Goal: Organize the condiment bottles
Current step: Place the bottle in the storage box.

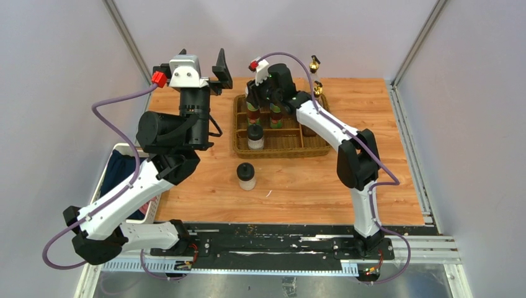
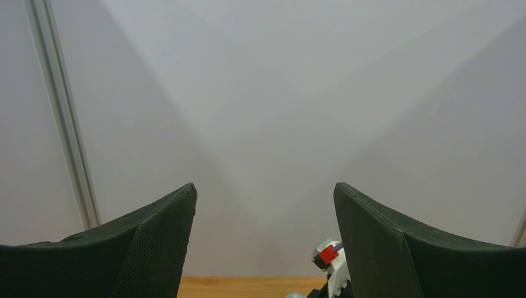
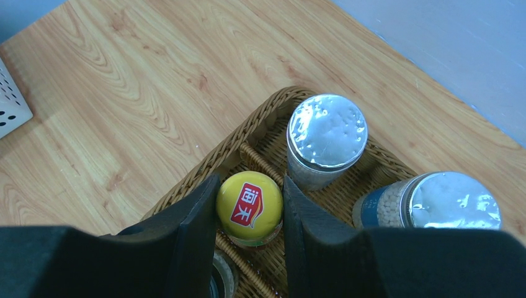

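Note:
My right gripper (image 3: 250, 181) is shut on a sauce bottle with a yellow cap (image 3: 249, 207), inside the left compartment of the wicker tray's middle row. Two silver-lidded shakers (image 3: 327, 133) (image 3: 456, 202) stand in the compartments beside it. From above, my right gripper (image 1: 257, 93) hangs over two red-and-green sauce bottles (image 1: 253, 112) (image 1: 276, 115). One black-lidded jar (image 1: 255, 136) stands in the tray's front row, and another (image 1: 246, 176) stands on the table before the tray. Two gold-spouted cruets (image 1: 315, 62) (image 1: 318, 87) rise from the tray's right side. My left gripper (image 1: 201, 68) (image 2: 265, 186) is raised, open and empty, facing the back wall.
The wicker tray (image 1: 282, 151) sits at the back middle of the wooden table. A white basket (image 1: 118, 155) holding dark cloth stands on the table's left side, under my left arm; its corner (image 3: 12, 108) shows in the right wrist view. Grey walls close in the back and sides.

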`<action>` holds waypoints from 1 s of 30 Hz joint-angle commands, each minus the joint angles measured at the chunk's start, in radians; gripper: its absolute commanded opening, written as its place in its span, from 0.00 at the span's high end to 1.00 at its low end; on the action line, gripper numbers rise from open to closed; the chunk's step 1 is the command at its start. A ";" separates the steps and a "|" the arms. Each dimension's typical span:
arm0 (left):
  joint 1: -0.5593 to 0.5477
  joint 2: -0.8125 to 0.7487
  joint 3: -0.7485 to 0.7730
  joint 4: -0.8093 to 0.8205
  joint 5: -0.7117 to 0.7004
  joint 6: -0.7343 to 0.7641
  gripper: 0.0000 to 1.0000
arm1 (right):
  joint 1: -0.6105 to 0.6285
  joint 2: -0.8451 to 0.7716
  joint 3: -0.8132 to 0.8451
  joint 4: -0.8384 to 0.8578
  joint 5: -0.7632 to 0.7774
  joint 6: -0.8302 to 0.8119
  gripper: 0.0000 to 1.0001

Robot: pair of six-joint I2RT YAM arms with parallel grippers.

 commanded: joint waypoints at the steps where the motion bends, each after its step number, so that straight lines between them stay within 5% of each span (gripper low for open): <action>1: 0.015 -0.008 -0.013 0.023 0.011 -0.024 0.15 | -0.010 -0.015 -0.005 0.131 -0.018 0.002 1.00; 23: 0.036 -0.019 -0.048 0.022 0.018 -0.067 0.15 | 0.002 -0.072 -0.154 0.208 -0.001 -0.001 1.00; 30: 0.036 -0.024 -0.046 0.010 0.010 -0.087 0.07 | 0.011 -0.100 -0.189 0.213 0.019 -0.011 0.62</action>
